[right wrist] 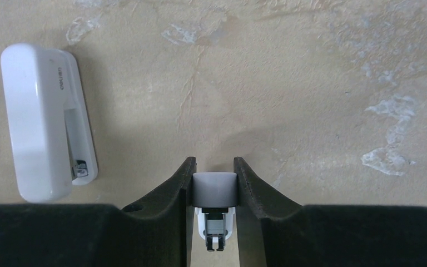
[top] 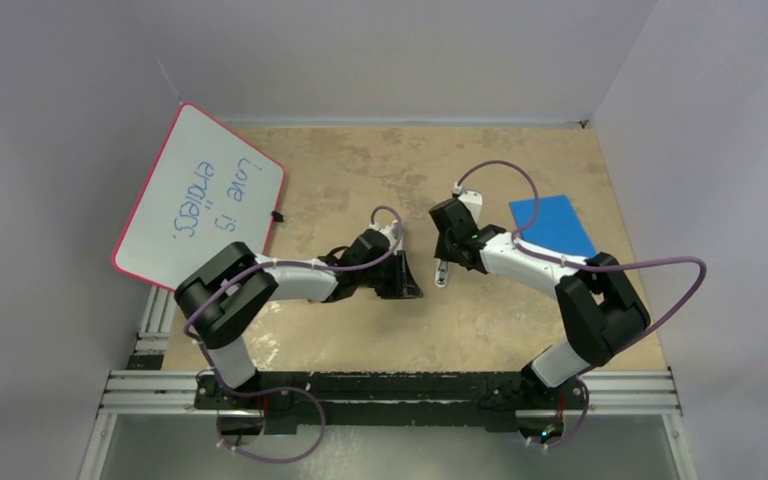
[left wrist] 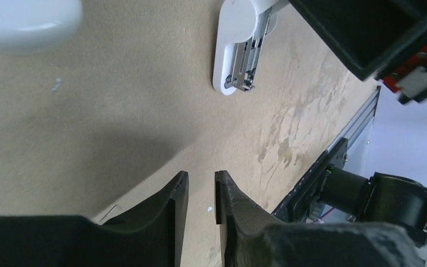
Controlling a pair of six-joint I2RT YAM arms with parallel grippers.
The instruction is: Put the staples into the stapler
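The stapler (top: pixel 442 272) is a slim white bar lying open at mid-table, its metal channel facing up in the left wrist view (left wrist: pixel 234 55). My right gripper (top: pixel 443 255) stands over its far end. In the right wrist view the gripper (right wrist: pixel 214 161) is shut on the stapler's rounded white end (right wrist: pixel 215 189), with the channel showing below. My left gripper (top: pixel 405 285) sits just left of the stapler. Its fingers (left wrist: pixel 200 175) are a narrow gap apart and empty, low over the table. The staples are not in view.
A second white stapler (right wrist: pixel 47 122) lies left of my right gripper. A pink-framed whiteboard (top: pixel 200 195) lies at back left and a blue sheet (top: pixel 552 225) at right. An aluminium rail (top: pixel 390 385) runs along the near edge.
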